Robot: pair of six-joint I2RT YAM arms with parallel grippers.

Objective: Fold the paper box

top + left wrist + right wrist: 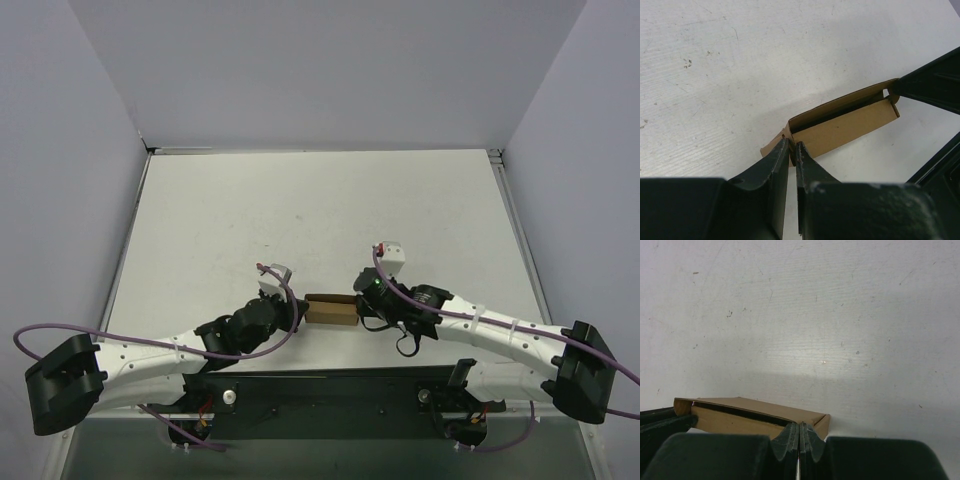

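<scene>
The paper box point(331, 311) is a small brown cardboard box lying on the white table between the two arms, its long top flap slightly ajar. My left gripper point(297, 312) is at its left end. In the left wrist view this gripper point(792, 146) is shut on a flap at the end of the box point(850, 125), with a thin cardboard edge between the tips. My right gripper point(362, 305) is at the box's right end. In the right wrist view it point(799, 426) is shut on the box point(755, 412) near its corner, with thin cardboard between the tips.
The white table point(320, 210) stretches far beyond the box, scuffed and bounded by pale walls on three sides. A black mounting rail point(330, 385) with both arm bases runs along the near edge. Purple cables trail from each arm.
</scene>
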